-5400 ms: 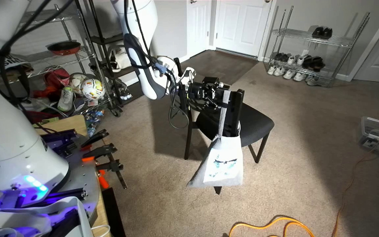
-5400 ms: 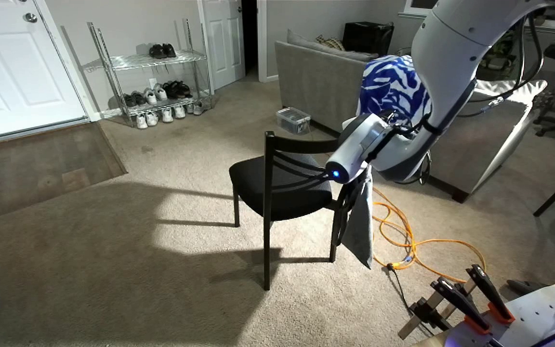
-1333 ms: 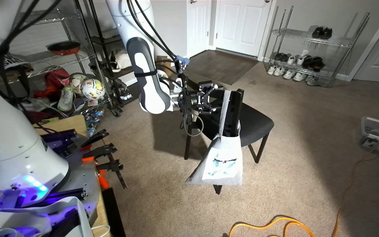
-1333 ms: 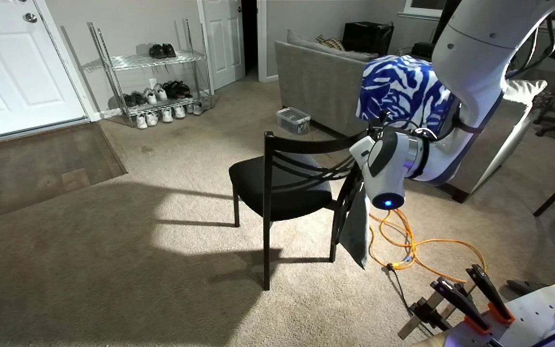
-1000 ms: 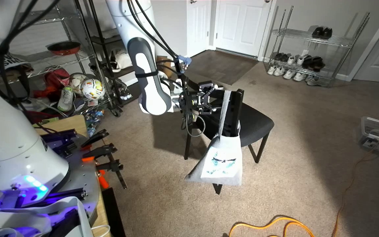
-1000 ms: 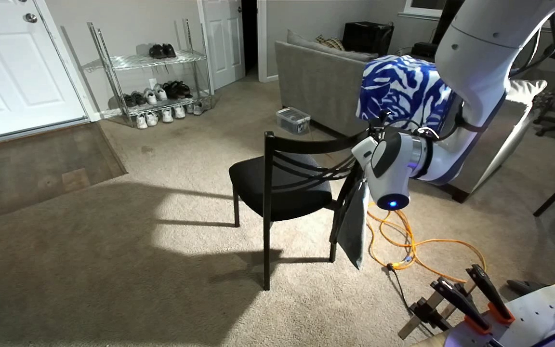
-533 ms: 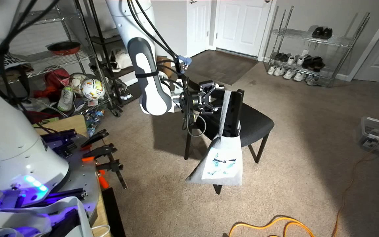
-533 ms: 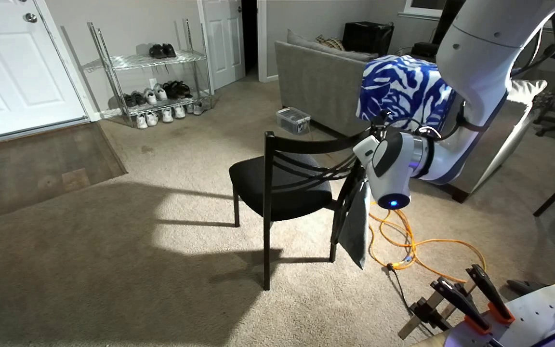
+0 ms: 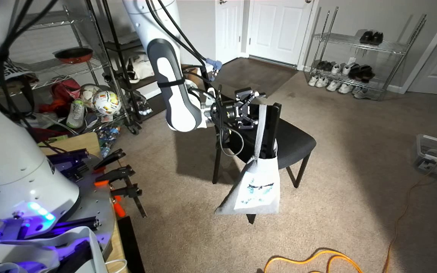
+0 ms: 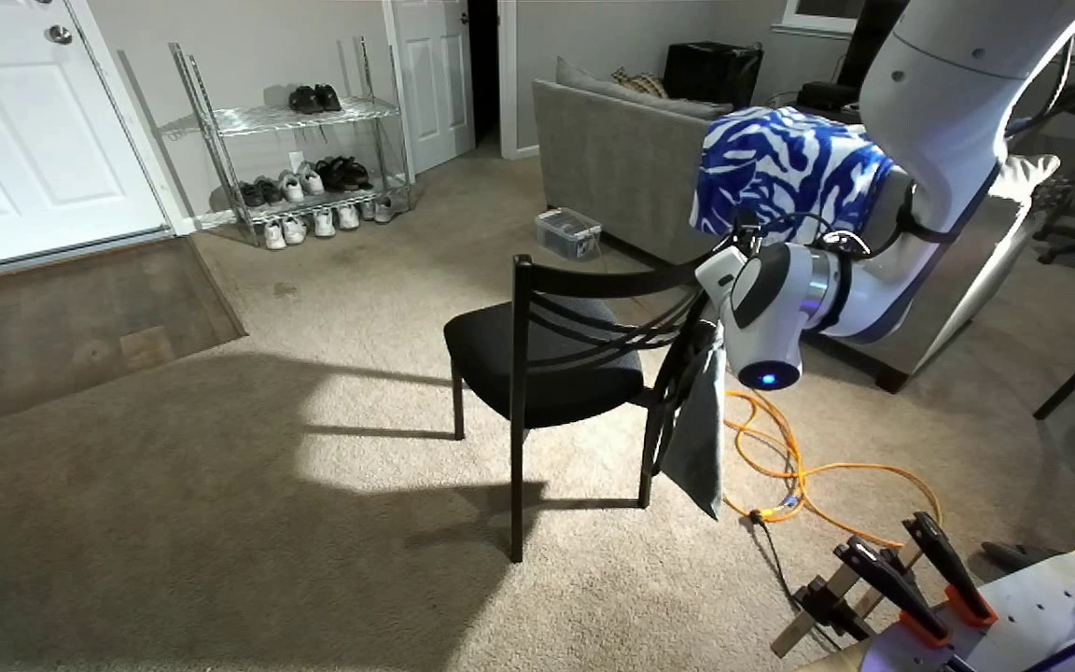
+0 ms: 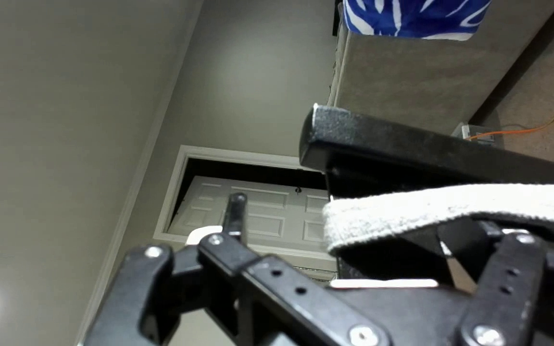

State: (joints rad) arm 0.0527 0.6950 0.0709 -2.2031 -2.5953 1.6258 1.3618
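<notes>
Pincer (image 9: 259,109) with its jaws parted widely and nothing gripped, level with one end of the back of a black chair (image 9: 296,146). Directly ahead of the fingertips runs the pale strap (image 11: 426,211) of a grey bag (image 9: 258,185), looped over the top of the chair back; the bag's body hangs below the pincer. The upper finger (image 11: 236,214) stands higher than the chair's top edge, the lower finger (image 11: 508,278) beside the strap; whether it touches cannot be told. Principal hazards, as judged from this pose: (a) strap and frame lie so close together that closing here might pinch the corner post (image 11: 402,142) along with the fabric and drag or tip the chair; (b) should the tips stop short, the pads might miss the strap or catch only its edge, from which the soft band could slip under the bag's weight; (c) the cables (image 9: 221,125) sagging below and behind the pincer could snag on the chair frame during any forward or downward motion.
</notes>
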